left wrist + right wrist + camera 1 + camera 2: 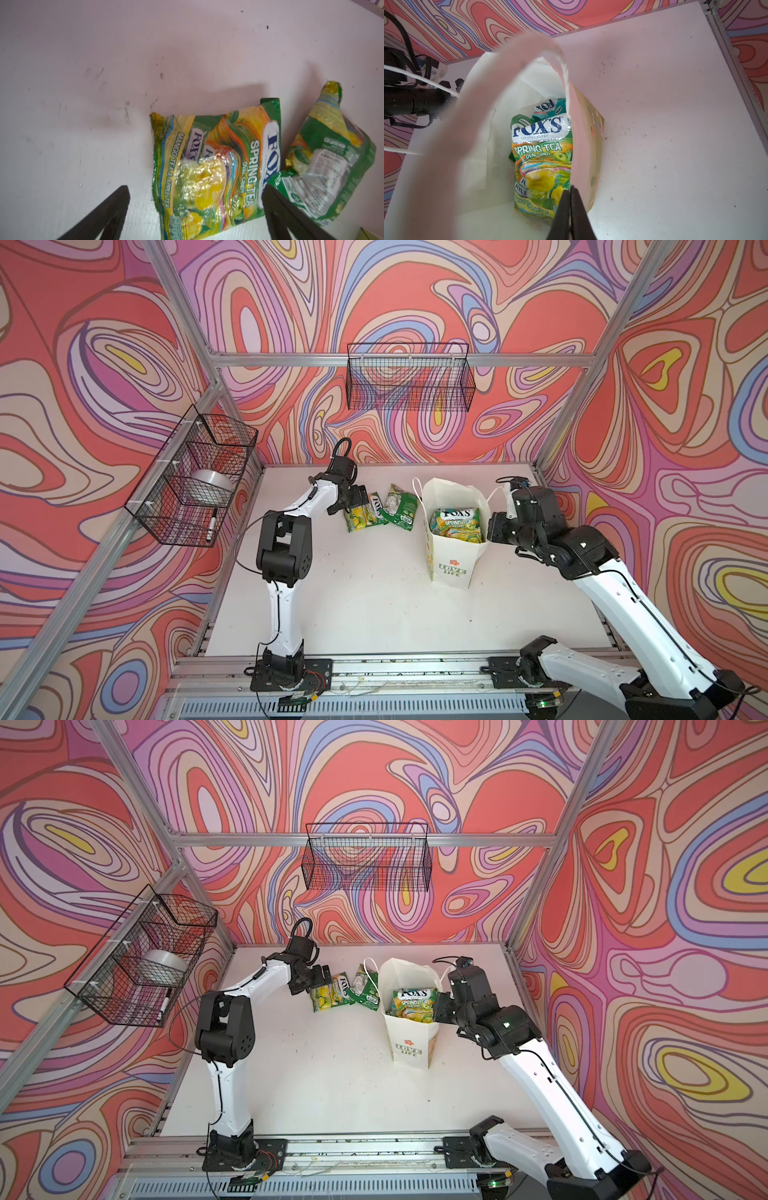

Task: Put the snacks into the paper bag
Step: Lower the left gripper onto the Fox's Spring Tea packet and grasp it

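- Bag stands upright on the bench, right of centre, mouth open, "LOVE LIFE" side facing near. It reads the same in both top views.
- Snacks in the bag: a Spring Tea packet lies on top, label up. The right wrist view shows it over a teal packet, which is partly hidden.
- Snacks on the bench: two, just left of the bag.
- Yellow packet is the left one and lies flat, label up.
- Green packet is crumpled, back side up, touching the yellow packet's right edge. It sits beside the bag's far-left corner.
- Left gripper is at the yellow packet's far-left end. In the wrist view it has its fingers spread wide, with the yellow packet between them. One tip overlaps the green packet's edge. Cannot tell whether anything is touched.
- Right gripper is at the bag's right rim. In the wrist view it has its fingers pressed together, and the bag's right wall runs into the seam between them, so the rim is pinched.
- Wire baskets hang on the left wall and far wall, well apart from the bag.
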